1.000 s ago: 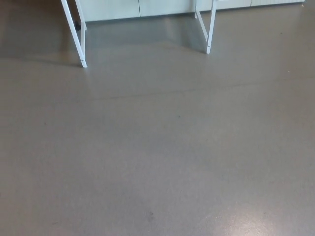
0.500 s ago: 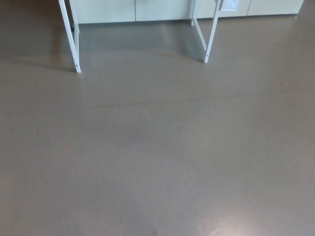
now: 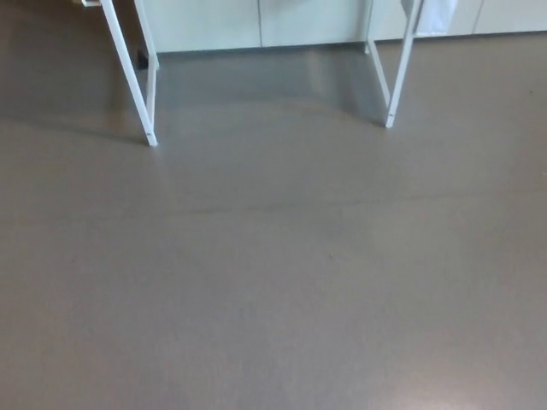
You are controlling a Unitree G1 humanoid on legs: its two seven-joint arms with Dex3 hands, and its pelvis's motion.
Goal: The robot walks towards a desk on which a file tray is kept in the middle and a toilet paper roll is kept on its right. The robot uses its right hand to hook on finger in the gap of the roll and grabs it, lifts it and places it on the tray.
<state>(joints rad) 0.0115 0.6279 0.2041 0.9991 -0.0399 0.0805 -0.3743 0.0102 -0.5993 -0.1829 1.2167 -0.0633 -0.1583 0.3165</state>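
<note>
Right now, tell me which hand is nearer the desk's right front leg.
Neither can be judged: no hand shows in the head view. The floor, the desk's white legs and pale cabinet fronts are visible.

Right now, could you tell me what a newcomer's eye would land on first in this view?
Mostly the bare grey-brown floor, which fills nearly the whole picture. Next, the white desk legs at the top: one pair on the left and one on the right, with pale cabinet fronts behind them. Neither robot hand shows.
</note>
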